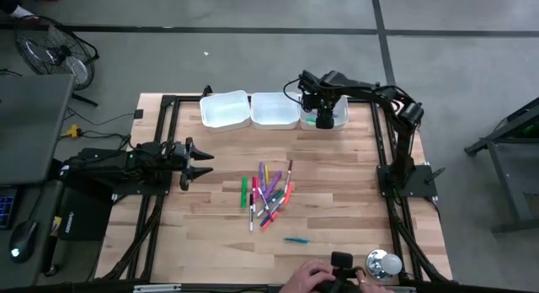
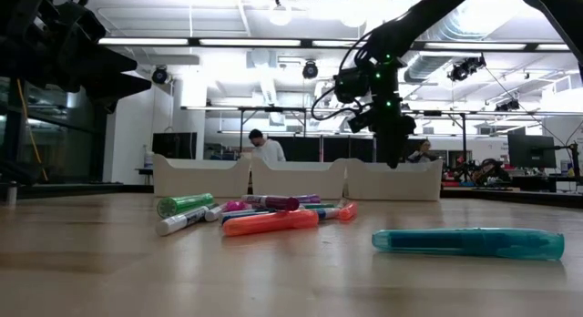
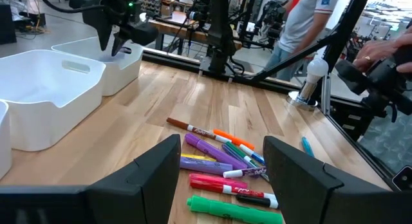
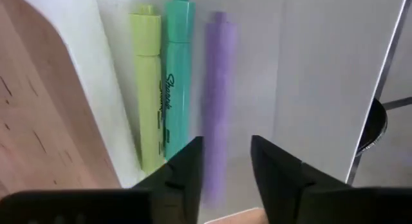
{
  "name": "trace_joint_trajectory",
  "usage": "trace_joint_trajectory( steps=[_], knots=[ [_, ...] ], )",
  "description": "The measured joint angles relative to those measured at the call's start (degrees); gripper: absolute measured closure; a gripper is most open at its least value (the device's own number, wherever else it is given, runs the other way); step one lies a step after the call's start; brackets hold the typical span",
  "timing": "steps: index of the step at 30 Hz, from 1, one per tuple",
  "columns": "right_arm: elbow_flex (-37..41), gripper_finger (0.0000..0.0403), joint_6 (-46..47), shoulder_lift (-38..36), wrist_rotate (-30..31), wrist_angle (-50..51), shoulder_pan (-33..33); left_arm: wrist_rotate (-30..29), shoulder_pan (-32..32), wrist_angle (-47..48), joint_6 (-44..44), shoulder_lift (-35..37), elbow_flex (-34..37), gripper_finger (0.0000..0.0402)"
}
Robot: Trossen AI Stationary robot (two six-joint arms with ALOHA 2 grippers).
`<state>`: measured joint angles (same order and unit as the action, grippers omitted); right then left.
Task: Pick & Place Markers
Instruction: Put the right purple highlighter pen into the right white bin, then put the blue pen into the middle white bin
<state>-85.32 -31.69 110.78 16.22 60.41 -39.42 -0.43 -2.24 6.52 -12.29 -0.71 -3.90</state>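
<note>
A: Where is the right gripper [image 1: 322,118] at this moment?

B: Over the right-hand tray [image 1: 338,118], one of three white trays in a row at the far edge of the table [image 1: 337,242]. Its fingers stand apart with a purple marker [image 4: 217,102] blurred between them. Released or slipping, I judge; I can't tell whether they touch it.

A: What's already in that tray?

B: A yellow marker [image 4: 149,89] and a teal marker [image 4: 175,82], side by side along one wall, the purple one roughly parallel. The middle tray [image 1: 274,109] and left tray [image 1: 226,109] look empty from above.

A: And the rest?

B: The pile of markers [image 1: 268,194] lies mid-table, most running near-to-far. One blue-green marker [image 1: 296,240] lies apart, crosswise, toward the near edge.

A: Which arm is nearer the pile?

B: The left gripper [image 1: 195,162], partly open and empty, waits just beside it.
</note>
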Motion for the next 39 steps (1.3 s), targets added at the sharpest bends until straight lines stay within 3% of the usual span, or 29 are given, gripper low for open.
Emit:
trace_joint_trajectory(
  steps=[9,18,25,31,39],
  knots=[
    [0.0,0.0210,3.6,-0.3,2.5,1.8,2.1,0.0,0.0,0.0,0.0,0.0,0.0,0.0182],
    [-0.1,0.0206,11.1,-6.2,2.9,5.4,9.6,0.0,0.0,0.0,0.0,0.0,0.0,0.0182],
    [-0.1,0.0206,24.8,-9.3,2.2,8.1,18.7,0.0,0.0,0.0,0.0,0.0,0.0,0.0182],
    [-0.1,0.0206,39.0,-9.7,-2.1,8.0,27.1,0.0,0.0,0.0,0.0,0.0,0.0,0.0182],
    [-0.1,0.0206,46.5,-9.7,-8.1,7.7,37.8,0.0,0.0,0.0,0.0,0.0,0.0,0.0182]
  ],
)
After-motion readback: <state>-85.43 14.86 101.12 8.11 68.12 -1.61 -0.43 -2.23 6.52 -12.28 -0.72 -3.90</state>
